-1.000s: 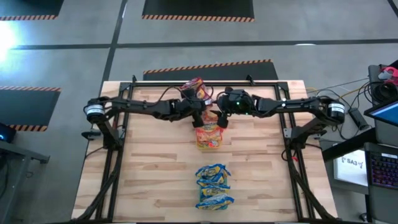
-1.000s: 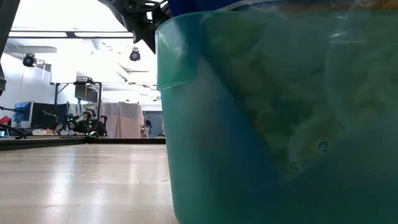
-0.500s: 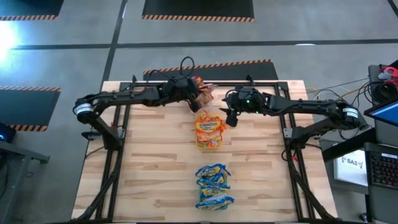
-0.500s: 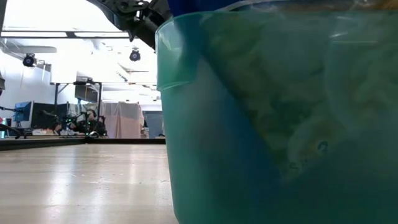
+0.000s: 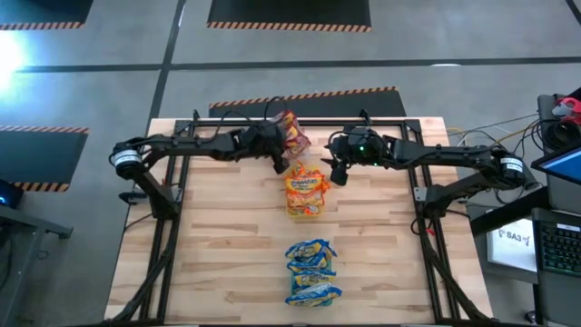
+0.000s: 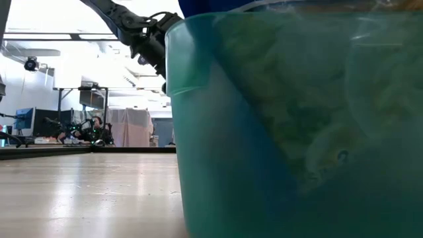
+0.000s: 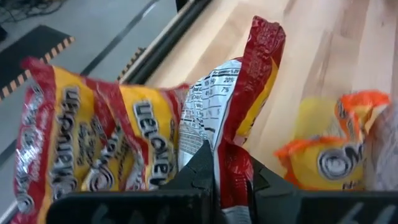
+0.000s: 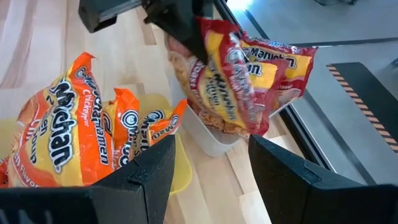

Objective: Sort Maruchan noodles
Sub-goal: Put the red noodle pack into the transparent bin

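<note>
The left gripper (image 5: pixel 278 148) is clamped on the edge of a red packet (image 7: pixel 239 118), holding it over the clear tray (image 8: pixel 208 134) at the far middle of the tabletop (image 5: pixel 209 236), where other red packets (image 8: pixel 273 65) already lie. The right gripper (image 5: pixel 338 173) hangs open and empty just beside the orange stack (image 5: pixel 306 193), which sits on a yellow tray (image 8: pixel 177 168); the blue stack (image 5: pixel 311 272) lies well apart, at the near edge. To do this step well, I judge the left arm should carry the packet squarely over the clear tray, lower it until it rests on the pile, and only then let go, since a packet pinched by one edge dangles and could slide off the tray's rim. The right arm should stay clear of the drop. Compared with a second ago, the left arm has pulled back from the orange stack toward the far edge with its jaws now shut on the packet, and the right gripper has drawn slightly away from the middle.
</note>
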Action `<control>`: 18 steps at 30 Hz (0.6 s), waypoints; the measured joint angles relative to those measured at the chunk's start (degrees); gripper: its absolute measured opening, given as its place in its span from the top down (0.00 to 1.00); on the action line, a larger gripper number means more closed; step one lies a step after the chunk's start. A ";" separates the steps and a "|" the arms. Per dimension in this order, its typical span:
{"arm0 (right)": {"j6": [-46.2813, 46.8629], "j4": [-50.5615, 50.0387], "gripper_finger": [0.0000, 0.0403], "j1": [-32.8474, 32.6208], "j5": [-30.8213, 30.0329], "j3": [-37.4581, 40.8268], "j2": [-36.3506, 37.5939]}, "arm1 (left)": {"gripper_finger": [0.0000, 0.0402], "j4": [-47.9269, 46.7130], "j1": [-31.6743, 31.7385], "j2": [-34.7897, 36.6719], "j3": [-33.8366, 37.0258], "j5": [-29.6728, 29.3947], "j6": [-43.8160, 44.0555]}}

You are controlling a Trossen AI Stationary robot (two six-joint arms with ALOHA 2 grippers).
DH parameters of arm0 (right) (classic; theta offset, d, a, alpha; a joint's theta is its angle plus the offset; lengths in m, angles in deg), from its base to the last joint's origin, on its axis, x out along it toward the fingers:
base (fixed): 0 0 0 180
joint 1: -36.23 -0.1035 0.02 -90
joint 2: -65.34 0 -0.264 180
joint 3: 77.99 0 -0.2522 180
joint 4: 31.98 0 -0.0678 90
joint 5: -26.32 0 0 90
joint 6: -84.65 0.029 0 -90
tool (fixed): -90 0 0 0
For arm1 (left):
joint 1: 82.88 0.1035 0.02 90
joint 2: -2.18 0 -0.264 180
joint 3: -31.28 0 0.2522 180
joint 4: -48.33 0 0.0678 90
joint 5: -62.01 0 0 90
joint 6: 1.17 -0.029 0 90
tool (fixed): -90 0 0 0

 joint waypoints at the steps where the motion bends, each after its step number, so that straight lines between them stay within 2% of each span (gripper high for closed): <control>1: 0.00 0.04 0.52 0.00 0.00 0.00 0.00 | 0.99 -0.09 0.18 0.00 0.40 0.13 0.00; 7: 0.74 0.04 0.52 0.00 0.07 0.02 -0.02 | 0.99 2.12 1.79 0.00 3.02 0.33 0.77; 18: 1.60 0.04 0.52 0.00 0.17 0.04 -0.02 | 0.98 2.47 1.97 -0.02 3.14 -0.12 1.68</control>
